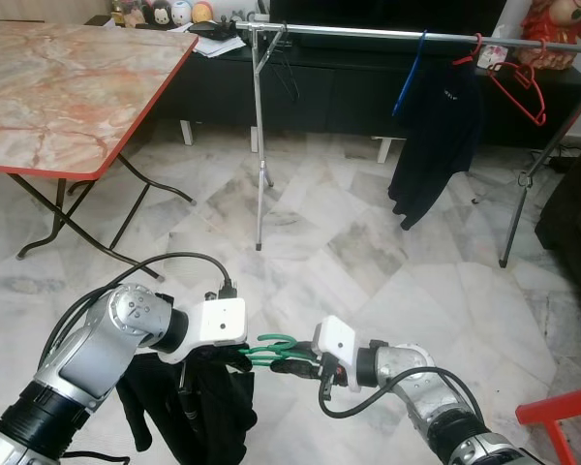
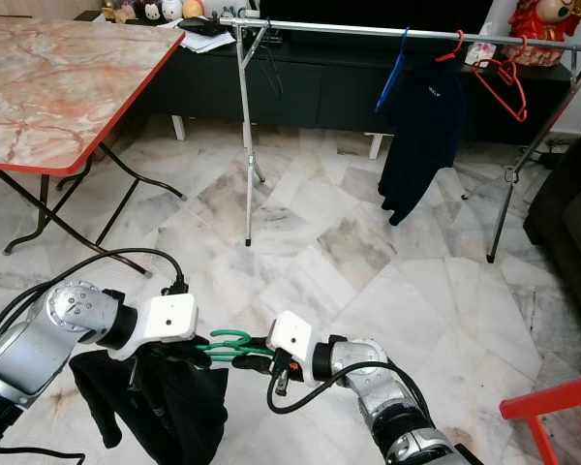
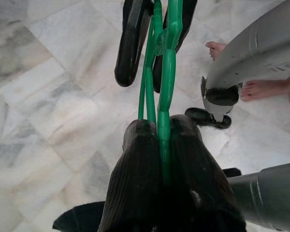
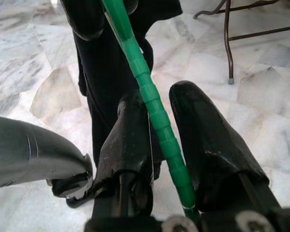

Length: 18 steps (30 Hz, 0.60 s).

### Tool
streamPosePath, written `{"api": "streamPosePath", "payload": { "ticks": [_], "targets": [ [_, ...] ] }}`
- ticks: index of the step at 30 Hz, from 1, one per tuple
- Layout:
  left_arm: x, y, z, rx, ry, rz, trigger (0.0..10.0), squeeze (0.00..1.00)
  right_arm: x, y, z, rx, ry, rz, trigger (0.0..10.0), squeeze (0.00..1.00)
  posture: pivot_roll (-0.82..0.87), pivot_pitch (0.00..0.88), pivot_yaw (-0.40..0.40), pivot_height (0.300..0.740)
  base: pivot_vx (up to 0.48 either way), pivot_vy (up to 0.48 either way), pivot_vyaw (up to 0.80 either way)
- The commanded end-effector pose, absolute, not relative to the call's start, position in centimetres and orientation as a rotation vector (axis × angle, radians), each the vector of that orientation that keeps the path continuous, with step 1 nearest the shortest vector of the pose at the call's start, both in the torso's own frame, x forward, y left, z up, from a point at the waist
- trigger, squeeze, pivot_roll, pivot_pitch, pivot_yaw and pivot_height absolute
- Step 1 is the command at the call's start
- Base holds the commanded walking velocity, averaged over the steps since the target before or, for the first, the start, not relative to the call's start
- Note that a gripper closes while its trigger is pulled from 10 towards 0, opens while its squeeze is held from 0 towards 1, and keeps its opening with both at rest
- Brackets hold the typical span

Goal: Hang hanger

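step in hand, judged from the frames: carry phase, with the green hanger [image 1: 276, 351] held low in front of the body and not yet on the clothes rail [image 1: 368, 36]. left gripper [image 3: 160, 145] pinching the green wire between both black fingers [image 3: 135, 169], pressed together on it. right gripper [image 4: 164, 130] open at the opposite end, green bar running through the gap between its fingers [image 4: 205, 140]; grip appears loose, though contact on the wider side not clear enough to confirm. dark garment [image 1: 198, 407] draped below the left fingers, apparently hanging from the hanger. next move: raise the hanger well above present finger height, advance across the marble floor [image 1: 349, 252] to the rail, turn the hook up and over the tube, then release. free rail length available between the near upright [image 1: 259, 136] and the blue hanger beside the navy garment [image 1: 436, 126]; red hangers [image 1: 518, 82] beyond, at the far end. obstacles ahead of the fingers: folding table [image 1: 68, 87] off the left side, rack leg [image 1: 533, 174] off the right, red chair edge [image 1: 562, 407] close to the right arm. bare feet of a person [image 3: 261, 87] on the floor near the grippers, in the left wrist view; keep clear during the step forward.
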<state>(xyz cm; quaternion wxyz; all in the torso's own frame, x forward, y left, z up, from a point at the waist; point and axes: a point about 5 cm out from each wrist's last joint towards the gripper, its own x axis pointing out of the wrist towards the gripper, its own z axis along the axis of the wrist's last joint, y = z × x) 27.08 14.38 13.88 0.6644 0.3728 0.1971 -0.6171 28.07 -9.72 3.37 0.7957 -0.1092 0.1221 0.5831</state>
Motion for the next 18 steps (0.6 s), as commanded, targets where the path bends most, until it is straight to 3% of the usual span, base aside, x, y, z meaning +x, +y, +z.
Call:
{"api": "streamPosePath", "payload": {
  "ticks": [1,6,12,18],
  "targets": [
    [26.6,14.4,13.1,0.874,0.489,-1.434,10.0,0.0,29.3,-10.5,4.5,-0.187,0.2,1.152,10.0,0.0,0.06,0.058,-0.067,0.74,0.0,0.0,0.0],
    [26.8,15.8,11.8,0.965,0.575,-1.386,10.0,0.0,29.2,-10.5,4.5,-0.182,0.203,1.169,10.0,0.0,0.06,0.059,-0.068,0.74,0.0,0.0,0.0],
    [26.6,15.4,12.2,0.915,0.546,-1.404,10.0,0.0,27.1,-10.5,3.0,-0.207,0.315,1.373,10.0,0.0,0.06,0.06,-0.068,0.74,0.0,0.0,0.0],
    [26.8,15.4,12.2,0.924,0.541,-1.402,10.0,0.0,26.8,-10.7,2.8,-0.194,0.339,1.398,10.0,0.0,0.06,0.059,-0.069,0.74,0.0,0.0,0.0]
  ]
}}
